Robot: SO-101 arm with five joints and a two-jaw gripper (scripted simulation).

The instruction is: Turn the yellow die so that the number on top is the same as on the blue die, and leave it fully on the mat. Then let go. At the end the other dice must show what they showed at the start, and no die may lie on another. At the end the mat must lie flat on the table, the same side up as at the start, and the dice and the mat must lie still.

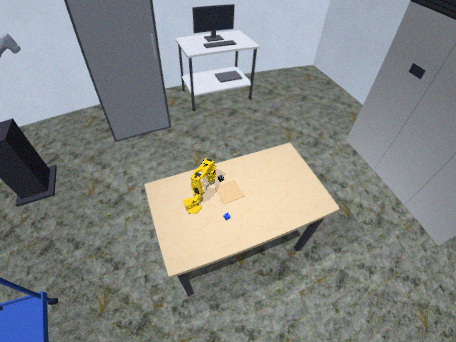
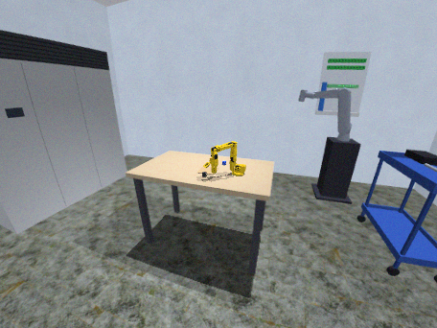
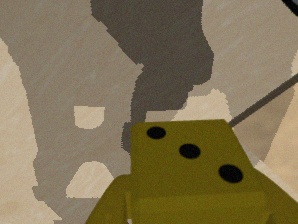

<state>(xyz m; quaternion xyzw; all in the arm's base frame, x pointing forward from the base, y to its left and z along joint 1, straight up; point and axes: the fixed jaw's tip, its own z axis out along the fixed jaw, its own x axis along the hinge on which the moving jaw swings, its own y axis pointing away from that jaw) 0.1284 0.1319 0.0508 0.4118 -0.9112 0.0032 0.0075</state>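
In the wrist view the yellow die (image 3: 192, 160) fills the lower middle, held between my gripper's fingers, with a face of three black pips turned to the camera. It hangs a little above the table, over its own shadow. In the top view my yellow arm (image 1: 200, 182) bends over the table's back left part, its gripper (image 1: 216, 178) just left of the tan mat (image 1: 230, 192). The blue die (image 1: 226, 216) lies on the table in front of the mat; its top number is too small to read.
A small black object (image 1: 221, 177) sits by the gripper at the mat's far corner. The table edges lie well away from the arm. In the exterior view the arm (image 2: 225, 160) stands nearer the table's near side.
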